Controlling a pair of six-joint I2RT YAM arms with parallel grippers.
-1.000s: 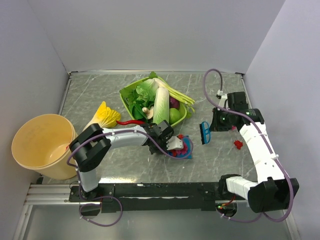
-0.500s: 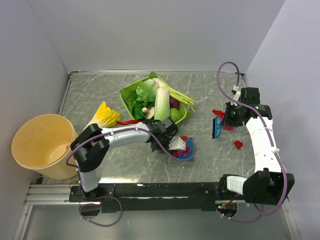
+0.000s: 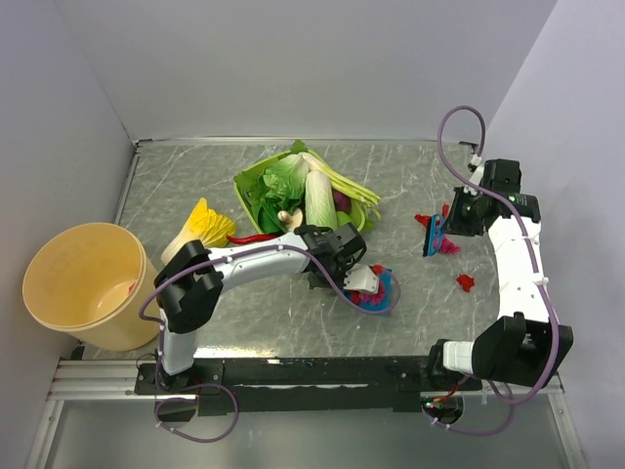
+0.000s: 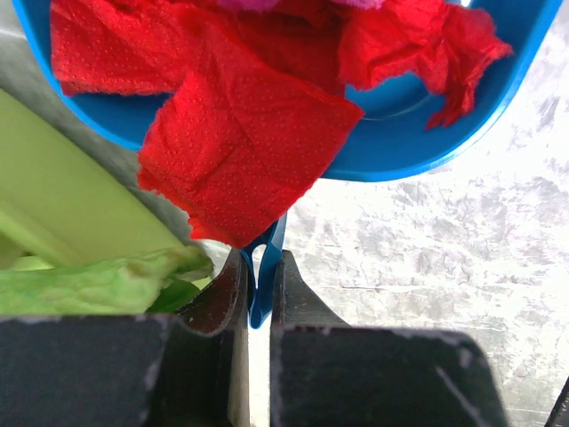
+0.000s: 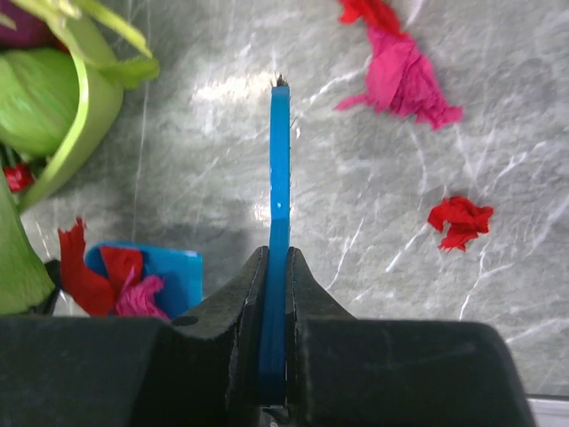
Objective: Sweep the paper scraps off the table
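My left gripper (image 3: 354, 278) is shut on the handle of a blue dustpan (image 3: 379, 291) held a little above the table (image 3: 195, 186), just in front of the green basket. The left wrist view shows the pan (image 4: 427, 133) holding red and pink paper scraps (image 4: 240, 151), its handle pinched in my left gripper (image 4: 260, 267). My right gripper (image 3: 459, 223) is shut on a blue brush (image 3: 433, 234) at the right. Loose scraps lie by the brush: a red one (image 3: 422, 219), a pink one (image 3: 447, 247) and a red one (image 3: 465, 282). The right wrist view shows the brush (image 5: 279, 178) in my right gripper (image 5: 277, 258), the pink scrap (image 5: 402, 80) and a red scrap (image 5: 460, 221).
A green basket (image 3: 244, 186) of vegetables stands at the table's middle back. A red chili (image 3: 256, 237) and a yellow vegetable (image 3: 200, 227) lie to its left. A round tan bucket (image 3: 83, 283) stands off the left edge. White walls close in the table.
My right arm has carried the brush right and farther back, over to the loose scraps. My left gripper has lifted the dustpan a little and moved it to the right.
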